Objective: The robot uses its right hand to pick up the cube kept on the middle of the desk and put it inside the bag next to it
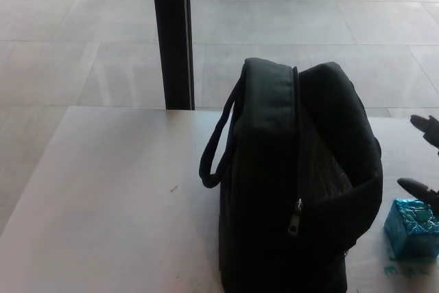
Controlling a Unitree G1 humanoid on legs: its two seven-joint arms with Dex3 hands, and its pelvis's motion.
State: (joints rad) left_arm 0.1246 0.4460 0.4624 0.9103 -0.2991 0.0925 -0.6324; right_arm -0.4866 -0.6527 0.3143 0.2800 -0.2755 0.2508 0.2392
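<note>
While the black bag [295, 183] stands upright mid-desk [103, 204], zip partly open, the blue cube [411, 229] sits just right of it. Right hand [425, 159] enters far right, fingers spread, grasping nothing, above the cube.

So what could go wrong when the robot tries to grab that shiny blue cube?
The cube sits on the table, so a clumsy touch from the right hand might knock it away. Only fingertips show at the picture's side, so the grasp is hard to watch. The bag stands tall right beside the cube, and the hand might bump it.
</note>
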